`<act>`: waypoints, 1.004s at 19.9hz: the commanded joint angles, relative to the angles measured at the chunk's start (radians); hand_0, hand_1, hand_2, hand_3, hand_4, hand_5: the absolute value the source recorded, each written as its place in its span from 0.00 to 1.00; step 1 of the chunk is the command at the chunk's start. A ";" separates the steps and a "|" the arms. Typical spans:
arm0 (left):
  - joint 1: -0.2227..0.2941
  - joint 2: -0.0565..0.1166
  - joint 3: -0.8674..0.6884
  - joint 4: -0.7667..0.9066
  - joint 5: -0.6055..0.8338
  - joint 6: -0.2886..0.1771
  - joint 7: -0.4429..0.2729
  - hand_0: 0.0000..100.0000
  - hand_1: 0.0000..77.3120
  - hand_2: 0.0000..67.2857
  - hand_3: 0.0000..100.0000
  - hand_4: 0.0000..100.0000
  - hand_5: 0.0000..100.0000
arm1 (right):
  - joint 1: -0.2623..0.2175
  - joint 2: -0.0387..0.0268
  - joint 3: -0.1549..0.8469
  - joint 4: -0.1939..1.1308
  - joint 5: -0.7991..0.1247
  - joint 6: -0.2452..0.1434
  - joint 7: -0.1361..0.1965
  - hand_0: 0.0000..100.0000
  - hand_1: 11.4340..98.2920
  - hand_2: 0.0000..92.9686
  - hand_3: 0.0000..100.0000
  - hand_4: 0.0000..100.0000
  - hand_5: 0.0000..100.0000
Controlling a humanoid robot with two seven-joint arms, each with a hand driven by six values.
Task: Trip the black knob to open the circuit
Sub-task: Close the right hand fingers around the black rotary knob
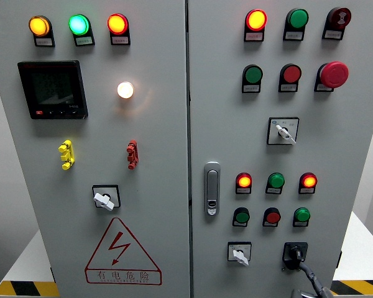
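At the bottom edge, right of the middle, the right hand (308,276) came up from below, one dark finger (301,266) reaching to the black knob (294,254); whether the fingers gripped the knob or merely touched it could not be told, since most of the hand was cut off by the frame. The black knob sat low on the right cabinet door (354,155), and everything else is placed from it. Just to its left sat a white selector switch (239,253), its lever pointing down and right. Above the knob ran a row of unlit pushbuttons, dark green, red and green, and above those three lamps, of which the two red ones (244,180) glowed. Up and left of the knob stood the metal door handle (212,189). Higher still was another white selector (283,131), then the red mushroom button (333,74) near the top. Far to the left of the knob, on the left door, were a triangular red warning sign (122,253), a third selector (105,198), yellow (66,154) and red (132,154) clips, a lit white lamp (125,90) and a dark display meter (53,89).
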 commanded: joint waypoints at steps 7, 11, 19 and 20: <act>-0.001 -0.001 0.000 0.000 0.000 0.000 0.000 0.00 0.00 0.29 0.26 0.10 0.09 | 0.000 0.0000 -0.013 0.009 0.000 0.000 -0.004 0.95 0.84 0.00 1.00 1.00 1.00; 0.001 -0.001 0.000 0.000 0.000 0.000 0.000 0.00 0.00 0.29 0.26 0.10 0.09 | 0.000 0.0000 -0.020 0.014 0.000 0.000 -0.004 0.95 0.84 0.00 1.00 1.00 1.00; 0.001 0.000 0.000 0.000 0.000 0.000 0.000 0.00 0.00 0.29 0.26 0.10 0.09 | 0.003 0.0016 -0.026 0.020 0.000 0.000 -0.006 0.96 0.84 0.00 1.00 1.00 1.00; -0.001 0.000 0.000 0.000 0.000 0.000 0.000 0.00 0.00 0.29 0.26 0.10 0.09 | 0.003 0.0016 -0.030 0.020 0.000 0.000 -0.006 0.96 0.84 0.00 1.00 1.00 1.00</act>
